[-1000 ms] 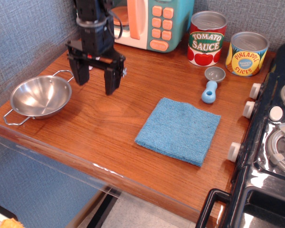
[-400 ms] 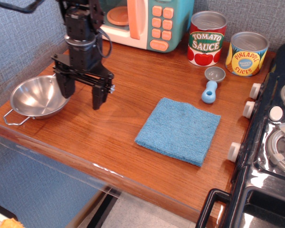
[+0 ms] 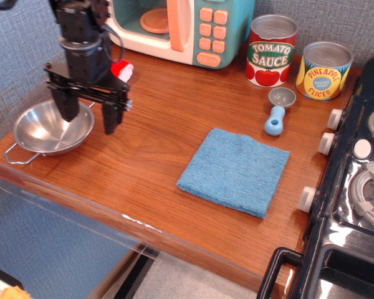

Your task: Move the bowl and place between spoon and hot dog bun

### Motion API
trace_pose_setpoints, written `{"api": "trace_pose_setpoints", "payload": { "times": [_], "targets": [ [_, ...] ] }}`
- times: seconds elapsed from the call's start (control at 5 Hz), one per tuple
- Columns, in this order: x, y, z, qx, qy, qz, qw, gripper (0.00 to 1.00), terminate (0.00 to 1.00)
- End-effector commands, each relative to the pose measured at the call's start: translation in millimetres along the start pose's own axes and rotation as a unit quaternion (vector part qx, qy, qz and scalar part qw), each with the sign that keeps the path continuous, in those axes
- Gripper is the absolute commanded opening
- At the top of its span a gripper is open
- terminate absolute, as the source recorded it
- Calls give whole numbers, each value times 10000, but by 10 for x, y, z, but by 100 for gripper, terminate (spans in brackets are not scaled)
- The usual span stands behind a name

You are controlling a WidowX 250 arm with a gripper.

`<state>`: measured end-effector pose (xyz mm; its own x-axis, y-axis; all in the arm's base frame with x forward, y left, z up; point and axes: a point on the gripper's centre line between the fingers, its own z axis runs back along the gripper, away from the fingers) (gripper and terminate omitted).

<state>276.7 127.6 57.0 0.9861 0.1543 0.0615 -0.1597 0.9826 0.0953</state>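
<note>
1. The bowl [image 3: 52, 129] stood at the left end of the wooden counter [image 3: 162, 162], near the front edge, upright and with nothing visible inside it.
2. One wire loop handle of the bowl pointed to the front left corner of the counter; the other handle was mostly hidden behind the gripper.
3. The gripper [image 3: 87, 112] hung over the right rim of the bowl, with its two black fingers pointing down.
4. The jaws were spread wide apart: one finger was over the inside of the bowl and the other finger was outside the rim, above the wood.
5. The fingers held nothing, and I could not tell if the tips touched the bowl.
6. The hot dog bun [image 3: 121, 68], red with a white part, was just behind the gripper, in front of the toy microwave [image 3: 187, 28], and was partly hidden by the arm.
7. The spoon [image 3: 278, 109] lay far to the right, with its grey cup toward the cans and its light-blue handle toward the front.
8. Behind the spoon stood a tomato sauce can [image 3: 272, 50] and a pineapple slices can [image 3: 324, 70], side by side.
9. A blue cloth [image 3: 234, 170] lay flat on the middle of the counter, well apart from the bowl.
10. A toy stove [image 3: 355, 187] was at the right edge.
</note>
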Motion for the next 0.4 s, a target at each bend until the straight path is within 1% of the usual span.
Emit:
{"api": "trace_pose_setpoints", "payload": {
  "times": [0.0,0.2],
  "targets": [
    [45,152,-213,-12,284,200,9994,100,0],
    [44,169,-340,9,356,223,9991,100,0]
  ]
}}
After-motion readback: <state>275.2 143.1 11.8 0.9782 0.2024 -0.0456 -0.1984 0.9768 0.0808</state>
